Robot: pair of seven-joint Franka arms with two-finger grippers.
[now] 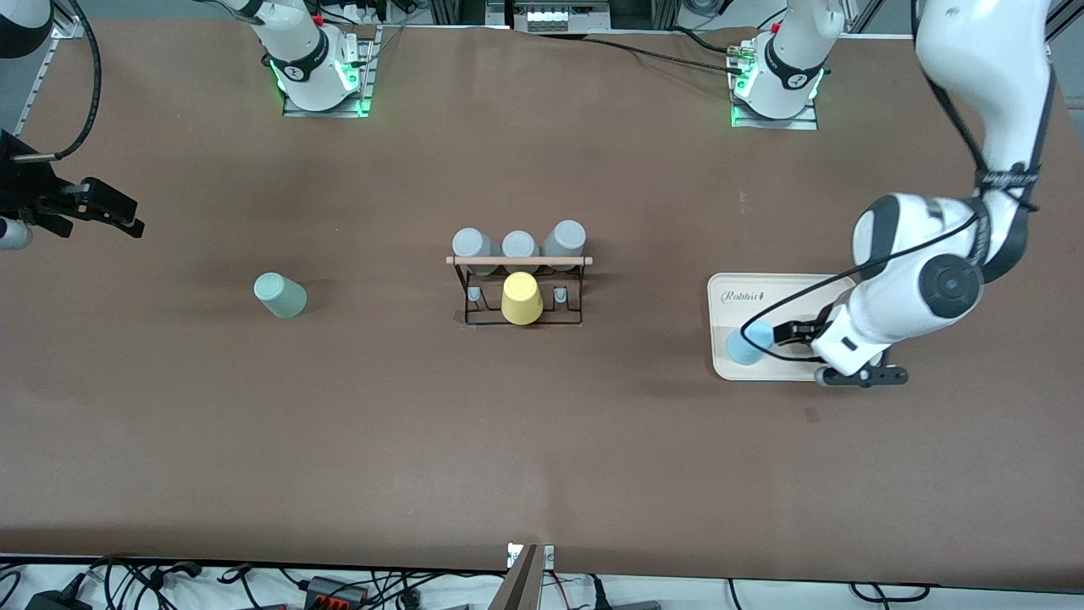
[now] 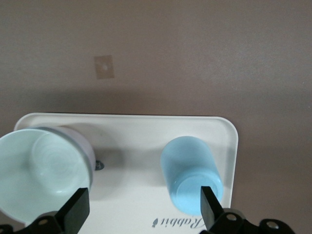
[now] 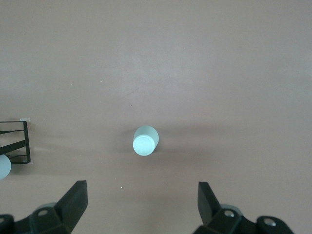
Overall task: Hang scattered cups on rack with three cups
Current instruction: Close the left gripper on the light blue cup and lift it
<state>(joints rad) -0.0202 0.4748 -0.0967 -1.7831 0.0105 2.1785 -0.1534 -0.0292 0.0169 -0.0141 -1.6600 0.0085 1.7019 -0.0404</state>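
Observation:
The rack (image 1: 518, 292) is a black wire frame with a wooden rod, at the table's middle. The mint-green cup (image 1: 280, 296) sits on the bare table toward the right arm's end; it also shows in the right wrist view (image 3: 145, 141). The light blue cup (image 1: 747, 344) is on the cream tray (image 1: 766, 288) and shows in the left wrist view (image 2: 191, 170). My left gripper (image 1: 788, 332) (image 2: 144, 209) is open low over the tray, one fingertip (image 2: 208, 207) at the blue cup's edge. My right gripper (image 1: 125, 217) (image 3: 141, 202) is open and empty, high over the table's end, apart from the mint cup.
Three grey cups (image 1: 520, 246) hang along the rack's side farther from the front camera, and a yellow cup (image 1: 522, 298) on its nearer side. In the left wrist view a wide pale cup (image 2: 39, 175) sits on the tray beside my other fingertip (image 2: 77, 210). A tape patch (image 2: 104, 67) marks the table.

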